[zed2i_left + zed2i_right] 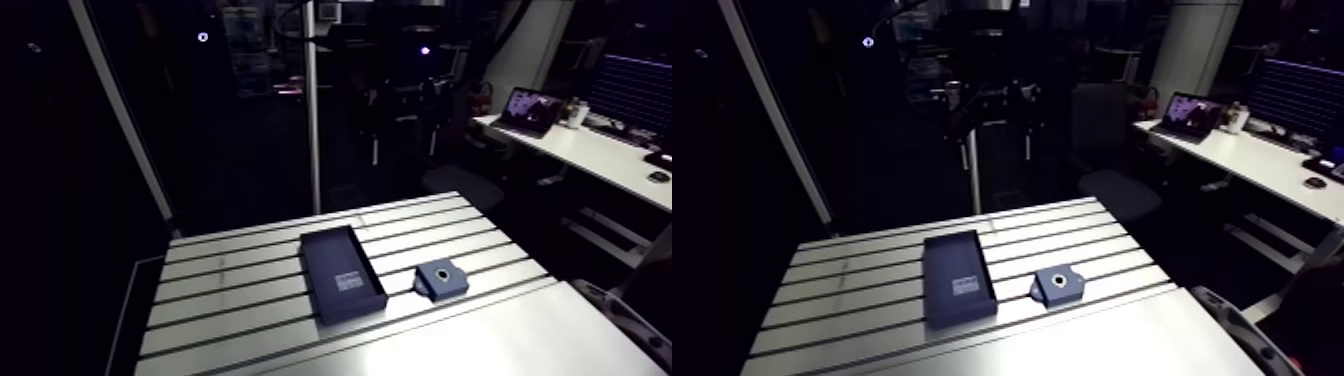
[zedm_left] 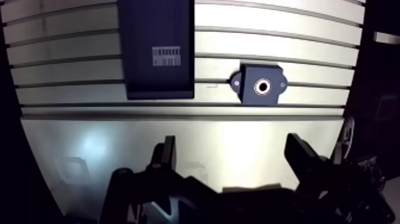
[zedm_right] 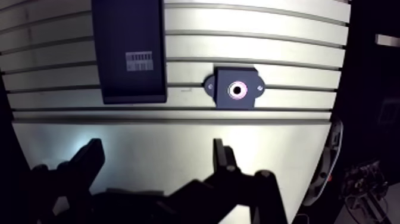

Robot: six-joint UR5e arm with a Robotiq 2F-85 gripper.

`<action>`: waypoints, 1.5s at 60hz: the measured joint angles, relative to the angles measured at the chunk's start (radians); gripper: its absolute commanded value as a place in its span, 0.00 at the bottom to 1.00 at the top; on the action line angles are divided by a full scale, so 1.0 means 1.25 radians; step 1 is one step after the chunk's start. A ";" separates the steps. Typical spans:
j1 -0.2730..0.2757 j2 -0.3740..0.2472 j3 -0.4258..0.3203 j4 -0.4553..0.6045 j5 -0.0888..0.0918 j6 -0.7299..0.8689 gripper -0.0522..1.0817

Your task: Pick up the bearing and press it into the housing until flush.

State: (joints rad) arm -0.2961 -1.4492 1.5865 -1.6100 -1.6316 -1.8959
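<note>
A small dark housing (image 2: 261, 89) with two mounting ears lies flat on the slotted table (image 2: 71, 77), ahead of my gripper and slightly to one side. In its round bore sits a pale ring (image 2: 262, 87) around a dark hole; I cannot tell whether that is the bearing. No loose bearing shows anywhere. In the wrist view my gripper (image 2: 232, 146) hangs above the smooth front strip of the table, open, with nothing between its fingers. The arm view shows the housing (image 1: 441, 279) near the table's front right; the gripper is at the top of that view.
A flat dark box (image 2: 158, 47) with a white label lies lengthwise beside the housing, also seen in the arm view as the box (image 1: 342, 272) at mid table. The table ends just beyond the housing's side, with a drop into dark floor.
</note>
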 measured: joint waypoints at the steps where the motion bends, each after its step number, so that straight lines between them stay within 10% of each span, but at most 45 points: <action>1: 0.004 0.000 -0.003 0.001 0.000 0.002 0.05; 38: 0.094 -0.004 -0.120 0.064 0.048 0.067 0.05; 69: 0.157 0.034 -0.160 0.066 0.010 0.094 0.05; 90: 0.169 0.035 -0.148 0.065 0.014 0.095 0.05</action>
State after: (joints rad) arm -0.0853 -1.4051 1.4014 -1.5293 -1.6138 -1.7772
